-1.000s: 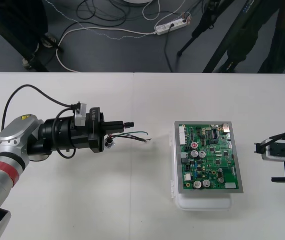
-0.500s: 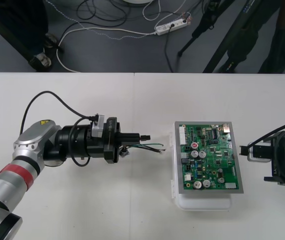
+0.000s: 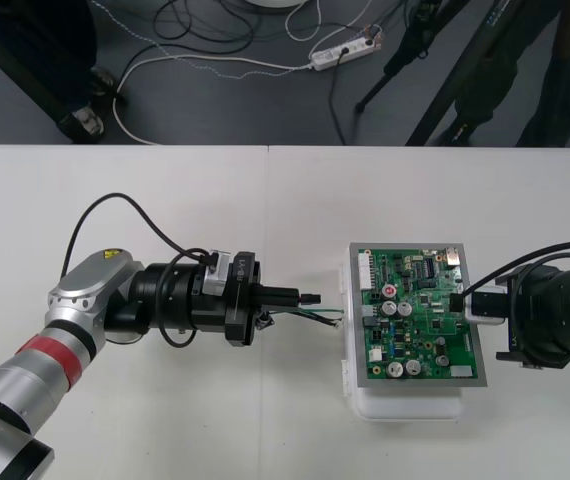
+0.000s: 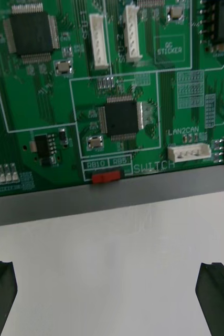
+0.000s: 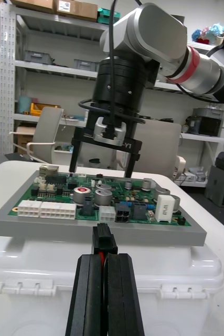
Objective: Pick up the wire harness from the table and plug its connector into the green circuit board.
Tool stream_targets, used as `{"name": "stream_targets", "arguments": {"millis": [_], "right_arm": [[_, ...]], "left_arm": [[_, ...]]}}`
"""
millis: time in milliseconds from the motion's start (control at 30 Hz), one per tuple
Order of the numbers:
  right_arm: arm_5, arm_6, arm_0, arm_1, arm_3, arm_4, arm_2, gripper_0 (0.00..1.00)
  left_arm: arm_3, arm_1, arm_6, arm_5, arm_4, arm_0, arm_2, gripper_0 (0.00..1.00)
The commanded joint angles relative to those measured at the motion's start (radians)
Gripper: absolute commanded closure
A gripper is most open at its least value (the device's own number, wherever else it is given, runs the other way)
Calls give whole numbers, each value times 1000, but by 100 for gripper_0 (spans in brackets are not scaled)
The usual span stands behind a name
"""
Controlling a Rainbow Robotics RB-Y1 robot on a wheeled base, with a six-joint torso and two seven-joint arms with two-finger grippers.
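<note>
The green circuit board (image 3: 417, 318) sits on its white base (image 3: 405, 405) at the table's right. My left gripper (image 3: 308, 297) is just left of the board and level with the table, shut on the harness. In the left wrist view its fingers (image 5: 117, 294) pinch the black plug (image 5: 104, 240), which points at the board's near edge (image 5: 98, 231) without touching it. The harness wires (image 3: 317, 316) hang below the fingers toward the base. My right gripper (image 3: 459, 303) is open just right of the board's right edge. Its fingers (image 4: 216, 286) stand wide apart above the white table top.
In the left wrist view the right gripper (image 5: 107, 152) stands open beyond the board's far side. A black cable (image 3: 115, 215) loops up from the left arm's wrist. A power strip (image 3: 345, 47) and cables lie on the floor past the table's far edge.
My left gripper has carried the harness rightward, close to the board's left edge. The right gripper has come in from the right, to just right of the board's right edge.
</note>
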Motion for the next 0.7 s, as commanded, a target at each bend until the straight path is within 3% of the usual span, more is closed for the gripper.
{"name": "stream_targets", "arguments": {"millis": [33, 700], "right_arm": [[-5, -21, -36, 15, -6, 49, 43, 0], [-5, 76, -33, 29, -6, 44, 51, 0]], "left_arm": [[-34, -34, -91, -55, 5, 5, -44, 100], [-32, -79, -108, 35, -15, 4, -56, 100]]}}
